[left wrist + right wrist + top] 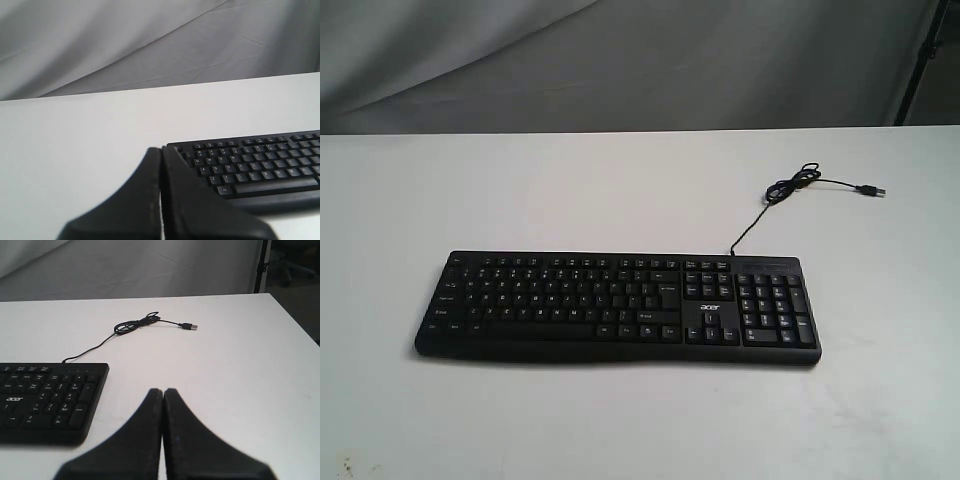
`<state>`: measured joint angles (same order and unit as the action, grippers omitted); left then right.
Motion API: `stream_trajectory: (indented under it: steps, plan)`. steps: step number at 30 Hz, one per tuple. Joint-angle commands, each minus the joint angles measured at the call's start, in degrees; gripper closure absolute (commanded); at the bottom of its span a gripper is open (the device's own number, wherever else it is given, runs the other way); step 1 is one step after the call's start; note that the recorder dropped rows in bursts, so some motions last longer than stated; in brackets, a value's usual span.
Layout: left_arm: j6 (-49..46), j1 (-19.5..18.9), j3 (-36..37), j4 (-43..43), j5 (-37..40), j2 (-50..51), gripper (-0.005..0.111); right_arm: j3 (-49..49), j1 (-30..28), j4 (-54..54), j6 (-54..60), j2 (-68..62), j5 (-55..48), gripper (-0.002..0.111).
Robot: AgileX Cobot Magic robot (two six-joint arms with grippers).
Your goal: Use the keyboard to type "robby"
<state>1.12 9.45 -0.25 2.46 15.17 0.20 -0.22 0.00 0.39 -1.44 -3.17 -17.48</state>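
A white table [620,420] under soft light; creased grey cloth [620,60] hangs behind its far edge; a black pole [923,55] beyond the far right corner.

Soft, even light, faint shadow beneath the keyboard [616,300].

A test lab or studio is suggested: a white table [620,180] is backed by draped grey cloth [620,60], and a black stand [921,55] is seen beside it.

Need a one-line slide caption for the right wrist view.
Right wrist view: right gripper shut, short of the number-pad end of the keyboard; its USB cable lies unplugged on the white table.
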Motion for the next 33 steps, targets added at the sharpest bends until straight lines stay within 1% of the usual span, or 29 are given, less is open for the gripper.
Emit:
stream_trajectory:
  steps: [1,4,9,33]
  plan:
    - [0.2,0.4,0.2,0.3,-0.3,-0.2,0.107,0.2,0.1,-0.7,0.6,0.4,-0.1,0.108]
    - [0.2,0.4,0.2,0.3,-0.3,-0.2,0.107,0.2,0.1,-0.4,0.6,2.9,-1.6,0.108]
    - [0.2,0.4,0.2,0.3,-0.3,-0.2,0.107,0.2,0.1,0.5,0.3,3.2,-3.1,0.108]
    - [0.2,0.4,0.2,0.3,-0.3,-0.2,0.107,0.2,0.1,0.6,0.1,3.2,-3.0,0.108]
